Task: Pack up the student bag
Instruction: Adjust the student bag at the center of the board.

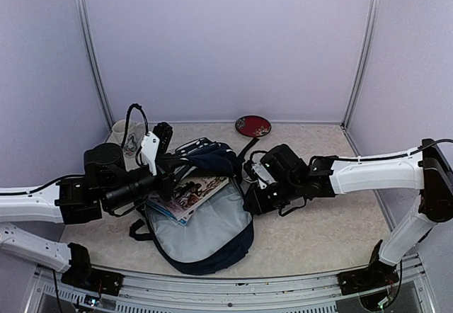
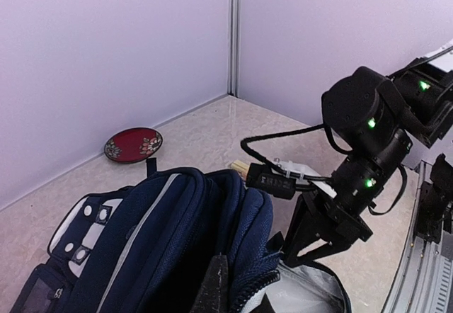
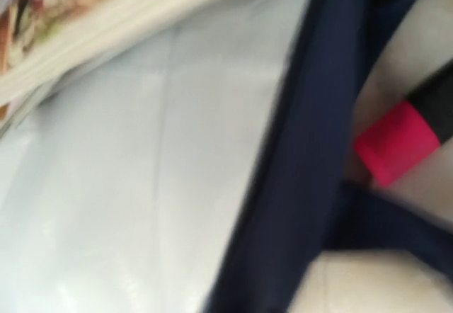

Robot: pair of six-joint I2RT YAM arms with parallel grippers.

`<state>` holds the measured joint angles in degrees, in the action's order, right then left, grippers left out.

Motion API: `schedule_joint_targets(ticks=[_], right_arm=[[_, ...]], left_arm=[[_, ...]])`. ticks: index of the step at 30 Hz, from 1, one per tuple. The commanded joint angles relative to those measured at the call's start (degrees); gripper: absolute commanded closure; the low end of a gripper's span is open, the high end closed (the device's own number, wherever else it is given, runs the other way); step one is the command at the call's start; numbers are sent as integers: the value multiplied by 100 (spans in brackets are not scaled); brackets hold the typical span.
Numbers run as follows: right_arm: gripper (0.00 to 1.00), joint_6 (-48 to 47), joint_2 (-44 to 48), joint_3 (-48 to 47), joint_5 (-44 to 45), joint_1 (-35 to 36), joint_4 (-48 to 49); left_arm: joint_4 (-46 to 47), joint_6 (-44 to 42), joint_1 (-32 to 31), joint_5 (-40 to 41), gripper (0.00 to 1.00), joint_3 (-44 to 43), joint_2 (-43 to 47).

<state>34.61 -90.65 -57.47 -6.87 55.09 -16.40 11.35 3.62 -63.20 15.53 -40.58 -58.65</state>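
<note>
I am holding the student bag point(image 1: 212, 238), lying open on the bench, by its zip edge with the left fingers point(image 2: 216, 288) pinched shut, and books point(image 1: 190, 192) are lying only half inside its mouth. The right fingers point(image 2: 315, 228) are hanging at the right rim, their opening unclear to me, while a red plate point(image 1: 253, 125) and a cup point(image 1: 122, 132) are sitting well behind it.

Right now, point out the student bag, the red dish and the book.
student bag point(image 1: 212, 231): top view, on its bare grey lining.
red dish point(image 2: 133, 144): left wrist view, on the dish's centre.
book point(image 1: 192, 191): top view, on its illustrated cover.
</note>
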Motion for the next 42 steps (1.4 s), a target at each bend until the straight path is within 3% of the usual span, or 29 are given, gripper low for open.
schedule_joint_targets(ticks=[1,3,5,13,17,23,26,30,35,42], right_arm=[[65,-312,276,19,-295,-98,50],[55,-444,443,88,-591,-101,280],[51,-636,639,206,-894,-123,604],[79,-1534,829,841,-2004,-286,1918],[84,-1971,712,920,-2489,-286,2333],[95,-2613,141,622,-1951,-226,2367],[95,-3024,-174,391,-1706,-103,2030],[94,-3335,-154,607,-1579,-97,2331],[91,-3967,-201,758,-1812,-95,2786],[86,-4721,-467,554,-2097,-297,2713]], left_arm=[[24,-180,-85,-563,100,109,779],[-142,-157,-85,-645,100,293,1161],[-289,-120,-81,-591,100,463,1494],[-343,-131,-87,-753,100,893,2633],[-675,-131,-87,-622,100,810,2857],[-819,-11,-84,-573,100,761,2871],[-810,-17,-81,-627,100,707,2791],[-799,-41,-85,-770,100,740,2831],[-819,-102,-84,-770,100,803,2974],[-859,-131,-83,-794,100,854,3089]])
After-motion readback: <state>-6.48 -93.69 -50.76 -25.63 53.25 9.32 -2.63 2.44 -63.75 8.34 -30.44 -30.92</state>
